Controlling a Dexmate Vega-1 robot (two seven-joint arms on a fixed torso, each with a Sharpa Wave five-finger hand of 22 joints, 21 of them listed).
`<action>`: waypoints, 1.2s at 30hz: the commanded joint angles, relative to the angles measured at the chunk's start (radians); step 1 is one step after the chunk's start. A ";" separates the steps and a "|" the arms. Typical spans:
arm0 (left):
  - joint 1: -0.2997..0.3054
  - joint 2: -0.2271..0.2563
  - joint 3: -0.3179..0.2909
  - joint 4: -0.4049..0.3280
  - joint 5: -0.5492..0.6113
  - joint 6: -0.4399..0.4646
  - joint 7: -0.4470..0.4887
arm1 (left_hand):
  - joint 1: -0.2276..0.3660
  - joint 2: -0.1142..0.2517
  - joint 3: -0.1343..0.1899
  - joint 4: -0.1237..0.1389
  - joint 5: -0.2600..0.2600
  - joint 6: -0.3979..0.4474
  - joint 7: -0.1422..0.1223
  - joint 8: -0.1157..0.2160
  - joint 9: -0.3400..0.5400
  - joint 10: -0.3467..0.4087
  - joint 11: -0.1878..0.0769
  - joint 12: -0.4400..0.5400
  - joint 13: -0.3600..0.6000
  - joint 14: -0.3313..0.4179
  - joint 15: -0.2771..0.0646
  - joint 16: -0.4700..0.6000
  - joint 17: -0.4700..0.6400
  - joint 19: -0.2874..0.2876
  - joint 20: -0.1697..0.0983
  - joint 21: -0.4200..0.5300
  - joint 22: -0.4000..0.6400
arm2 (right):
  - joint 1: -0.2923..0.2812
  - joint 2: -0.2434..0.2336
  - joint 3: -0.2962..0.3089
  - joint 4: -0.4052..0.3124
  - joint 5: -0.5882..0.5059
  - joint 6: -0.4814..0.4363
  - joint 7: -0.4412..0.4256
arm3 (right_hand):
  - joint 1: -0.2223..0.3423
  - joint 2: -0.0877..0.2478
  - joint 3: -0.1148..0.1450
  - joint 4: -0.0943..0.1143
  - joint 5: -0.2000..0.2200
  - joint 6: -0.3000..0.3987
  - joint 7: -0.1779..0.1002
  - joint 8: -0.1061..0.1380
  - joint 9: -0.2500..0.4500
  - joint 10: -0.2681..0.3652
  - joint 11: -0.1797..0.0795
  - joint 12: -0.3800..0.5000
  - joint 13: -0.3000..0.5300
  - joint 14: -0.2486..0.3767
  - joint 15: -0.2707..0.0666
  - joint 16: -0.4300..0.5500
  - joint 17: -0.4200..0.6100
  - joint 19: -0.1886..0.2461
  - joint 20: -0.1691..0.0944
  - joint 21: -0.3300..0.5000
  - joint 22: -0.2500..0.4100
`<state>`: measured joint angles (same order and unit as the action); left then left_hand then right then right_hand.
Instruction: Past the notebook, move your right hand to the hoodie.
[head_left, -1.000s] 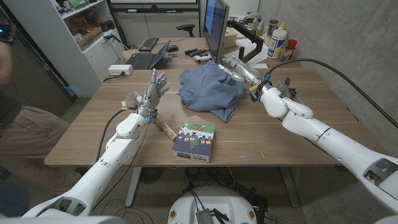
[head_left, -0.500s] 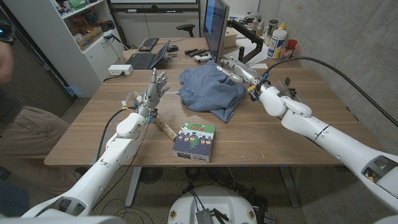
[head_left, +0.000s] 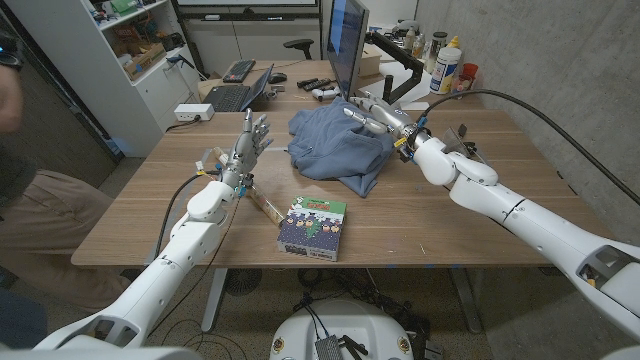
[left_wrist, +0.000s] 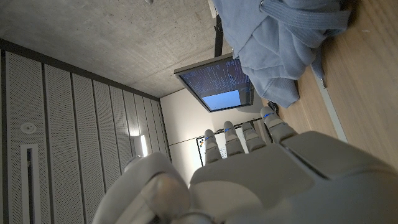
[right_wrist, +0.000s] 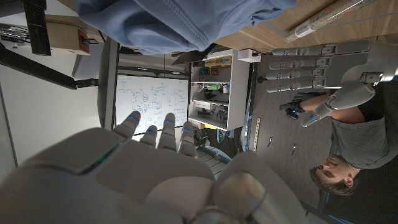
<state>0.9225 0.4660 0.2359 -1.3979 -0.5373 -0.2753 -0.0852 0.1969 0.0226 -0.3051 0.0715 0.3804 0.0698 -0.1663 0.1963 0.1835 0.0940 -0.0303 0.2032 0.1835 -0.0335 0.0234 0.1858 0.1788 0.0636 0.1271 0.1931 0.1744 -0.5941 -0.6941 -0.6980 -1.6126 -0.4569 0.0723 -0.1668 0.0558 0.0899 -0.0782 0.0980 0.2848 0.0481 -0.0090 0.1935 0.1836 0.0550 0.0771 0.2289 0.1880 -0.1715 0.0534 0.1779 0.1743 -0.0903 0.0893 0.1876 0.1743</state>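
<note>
My right hand (head_left: 372, 112) is at the far right edge of the hoodie (head_left: 336, 147), over the blue cloth, with the fingers stretched out and a little apart. It holds nothing. From the head view I cannot tell for sure if the fingertips touch the cloth or only hang just above it; in the right wrist view the blue cloth (right_wrist: 180, 22) lies close beyond my fingertips (right_wrist: 160, 127), so I judge the hand is at the hoodie or almost there.

The hoodie lies crumpled on the tabletop (head_left: 150, 205), in front of the monitor (head_left: 345, 45). The notebook (head_left: 313, 228), with a colourful cover, lies nearer to me than the hoodie, close to the near edge of the tabletop. My right hand is well beyond the notebook, on the hoodie's side of it, so the part "past the notebook" looks done.

What is left, as I judge it, is small: perhaps to lower the hand onto the cloth so that the contact is clear, if it is not there already.

My left hand (head_left: 248, 145) stands to the left of the hoodie, near it but apart from it, with the fingers level, pointing forward and spread and nothing in them. It has no part in this task. In the left wrist view the hoodie (left_wrist: 280, 43) shows beyond this hand's fingertips (left_wrist: 245, 134).
</note>
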 joint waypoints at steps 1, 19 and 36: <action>0.019 0.008 -0.002 -0.020 0.007 -0.009 0.023 | 0.005 0.002 -0.006 0.000 -0.002 0.007 -0.002 0.001 0.003 -0.008 0.000 -0.006 0.005 -0.017 -0.004 0.002 0.003 -0.002 -0.002 0.004 0.005 | 0.027 0.014 -0.016 0.024 -0.010 0.016 0.009 | 0.007 0.018 0.002 0.002 0.001 -0.008 -0.002 -0.005 0.003 -0.009 0.001 -0.004 0.003 0.002 -0.002 0.005 0.005 -0.001 0.003 0.008 0.005; 0.042 0.024 0.002 -0.052 0.000 -0.009 0.044 | 0.006 0.002 -0.006 0.001 -0.002 0.006 -0.003 0.000 0.003 -0.005 -0.002 -0.003 0.005 -0.020 -0.007 0.002 0.002 -0.007 -0.003 0.002 0.005 | 0.037 0.022 -0.024 0.036 -0.020 0.029 0.010 | 0.006 0.019 0.003 0.003 0.002 -0.033 -0.002 -0.012 0.003 -0.022 0.002 -0.009 0.003 -0.005 0.001 0.003 0.005 -0.004 0.004 0.007 0.005; 0.041 0.026 0.006 -0.048 -0.006 -0.019 0.043 | 0.007 0.002 -0.006 0.001 -0.003 -0.003 -0.004 -0.003 0.003 -0.002 -0.003 -0.002 0.005 -0.020 -0.006 0.002 0.002 -0.008 -0.003 0.002 0.005 | 0.053 0.032 -0.032 0.035 -0.038 0.009 0.018 | 0.004 0.018 0.004 0.003 0.002 -0.037 -0.003 -0.010 0.003 -0.036 0.004 -0.013 0.003 -0.007 0.004 0.003 0.005 -0.006 0.004 0.007 0.005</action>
<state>0.9610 0.4891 0.2402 -1.4449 -0.5374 -0.2896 -0.0439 0.1969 0.0226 -0.3051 0.0714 0.3804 0.0698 -0.1663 0.1963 0.1835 0.0865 -0.0304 0.1994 0.1835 -0.0446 0.0122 0.1858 0.1788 0.0598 0.1233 0.1931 0.1744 -0.5532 -0.6698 -0.7241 -1.5794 -0.4840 0.0916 -0.1534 0.0558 0.0899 -0.0782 0.0980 0.2848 0.0157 -0.0124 0.1873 0.1836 0.0312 0.0785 0.2165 0.1880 -0.1714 0.0534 0.1779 0.1743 -0.0903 0.0893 0.1876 0.1743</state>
